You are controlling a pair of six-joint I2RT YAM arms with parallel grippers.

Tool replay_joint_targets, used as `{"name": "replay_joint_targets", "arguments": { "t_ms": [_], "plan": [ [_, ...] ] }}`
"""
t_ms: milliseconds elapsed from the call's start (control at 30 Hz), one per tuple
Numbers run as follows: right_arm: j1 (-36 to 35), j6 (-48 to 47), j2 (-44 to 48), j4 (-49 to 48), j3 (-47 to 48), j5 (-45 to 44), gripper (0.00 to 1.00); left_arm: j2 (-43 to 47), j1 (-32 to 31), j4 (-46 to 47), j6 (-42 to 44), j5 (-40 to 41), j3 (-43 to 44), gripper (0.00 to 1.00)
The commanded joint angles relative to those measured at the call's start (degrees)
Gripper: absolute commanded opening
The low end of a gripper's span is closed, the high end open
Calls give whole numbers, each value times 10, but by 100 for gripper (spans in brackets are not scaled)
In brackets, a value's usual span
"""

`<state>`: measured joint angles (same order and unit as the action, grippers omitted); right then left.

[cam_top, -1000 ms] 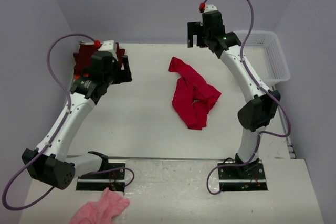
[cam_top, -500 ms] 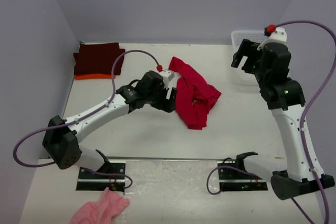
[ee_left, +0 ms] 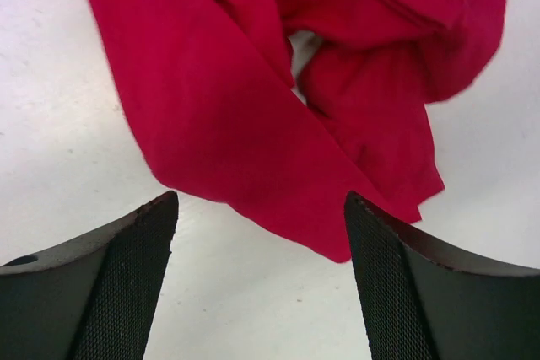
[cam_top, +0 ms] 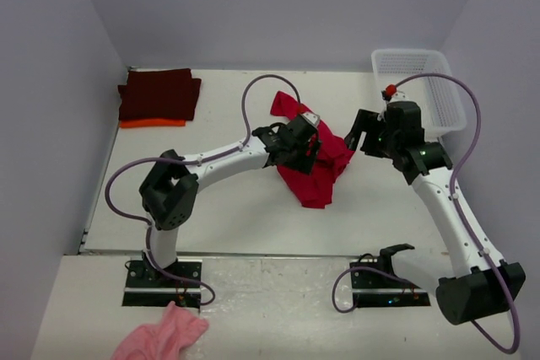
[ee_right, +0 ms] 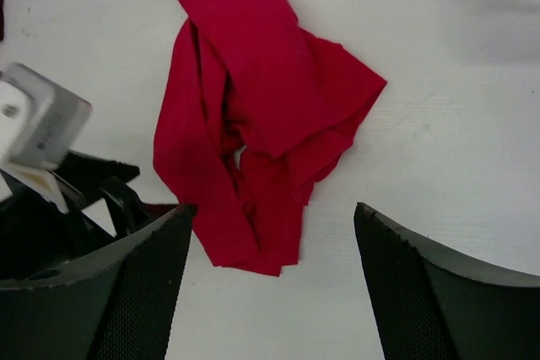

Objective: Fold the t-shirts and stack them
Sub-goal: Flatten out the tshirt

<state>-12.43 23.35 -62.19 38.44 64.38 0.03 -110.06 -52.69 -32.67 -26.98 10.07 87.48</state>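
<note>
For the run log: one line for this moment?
left fingers open over red t-shirt | right fingers open beside it | maroon t-shirt stacked on orange t-shirt

A white counter, crossed by a seam near its front edge, stands boxed in by plain pale-lilac walls behind and on both sides, under soft even light.

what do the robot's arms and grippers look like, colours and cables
The left arm and right arm are white links with black joint housings, each trailed by a purple cable. A red knob marks the right wrist. The left gripper and right gripper have black wedge-shaped fingers with fine mesh-textured inner faces.
</note>
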Motion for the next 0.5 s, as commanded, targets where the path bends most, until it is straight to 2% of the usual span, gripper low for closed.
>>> {"name": "replay_joint_targets", "arguments": {
  "t_ms": [0,200,467],
  "plan": [
    [-1,13,0,-26,-38,34,77,-12,23,-31,1,52,36,80],
    [-2,25,-28,-62,-86,34,73,-25,63,-18,11,43,15,80],
    [-1,25,-63,-65,-63,17,73,-48,85,22,23,0,1,80]
  ]
}}
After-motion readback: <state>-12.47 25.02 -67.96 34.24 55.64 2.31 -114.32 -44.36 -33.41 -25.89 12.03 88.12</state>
